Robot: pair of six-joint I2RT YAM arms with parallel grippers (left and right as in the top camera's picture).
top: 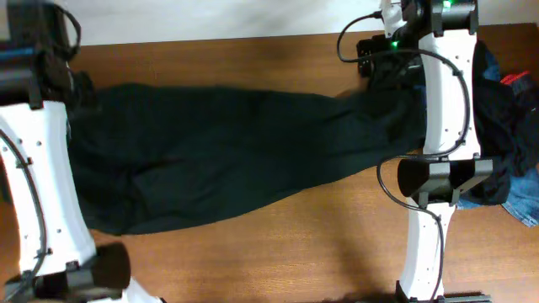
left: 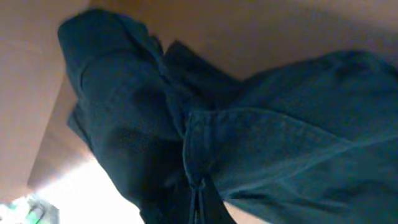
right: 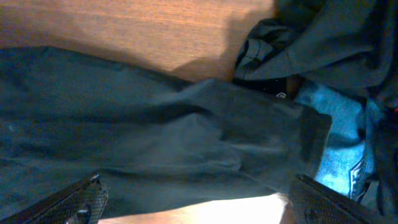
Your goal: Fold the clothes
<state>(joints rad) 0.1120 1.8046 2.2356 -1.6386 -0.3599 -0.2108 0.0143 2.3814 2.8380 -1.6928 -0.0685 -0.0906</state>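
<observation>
Overhead first: the dark trousers (top: 227, 160) lie stretched across the worktop (top: 278, 244), one end under my left arm (top: 38, 194), the other under the right arm (top: 444, 93). The rest of the clothes are heaped at the far right edge: dark garments (top: 505, 126), a strip of blue denim jeans (top: 529, 210) and a bit of red (top: 515, 80). The left fingers (top: 82, 88) sit at the trousers' left end, though from up here I can't see how they stand. Over to the left wrist: dark fabric fills the view and gathers to a tight pinch at bottom centre, so I read those fingers as closed on a bunch of the trousers, with the fingertips themselves in view. This looks like soft, limp, fairly weighty cotton. I expect it to sag and drag rather than hold any shape, so I'd take it at a seam or hem where the layers are thick, not mid-panel. Right wrist now: the right fingers (right: 81, 202) are spread wide with nothing between them, poised above the end of the trouser leg, whose hem overlaps the blue denim jeans (right: 339, 149). That hem corner is my pick for a hold. Writing: a tiny pale mark on the black garment above and some stitching on the denim, both too small to read. No brand I can make out.
</observation>
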